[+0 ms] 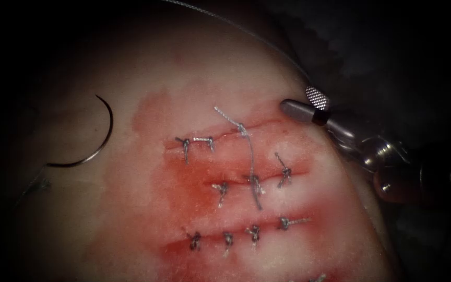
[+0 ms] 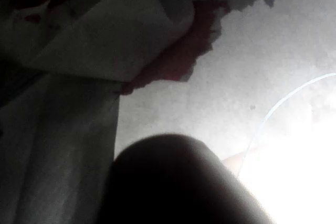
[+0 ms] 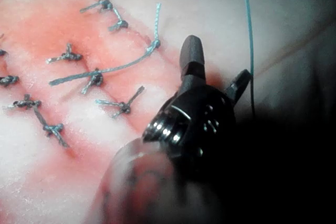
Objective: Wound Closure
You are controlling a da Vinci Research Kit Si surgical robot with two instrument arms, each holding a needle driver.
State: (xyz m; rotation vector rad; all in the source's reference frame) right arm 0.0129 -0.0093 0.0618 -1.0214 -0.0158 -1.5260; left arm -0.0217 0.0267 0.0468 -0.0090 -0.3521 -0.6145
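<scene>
The curved needle [image 1: 97,141] lies free on top of the tissue [image 1: 131,219], left of the cuts, held by neither tool and not in the tissue. Its thread [image 1: 33,184] trails off from the tail end. My right tool [image 1: 296,98] is at the right end of the upper cut [image 1: 225,137], jaws open and holding nothing. In the right wrist view its open jaws [image 3: 219,56] hover over the tissue, and a thread [image 3: 249,35] passes close by one jaw. My left tool is a dark rounded shape [image 2: 173,182] in the left wrist view.
Three cuts carry several tied knots with short ends. One knot [image 1: 242,127] on the upper cut has a long loose tail [image 1: 250,167] lying across the middle cut. Red fluid [image 1: 184,183] stains the tissue. A long thread [image 1: 225,21] crosses above the tissue.
</scene>
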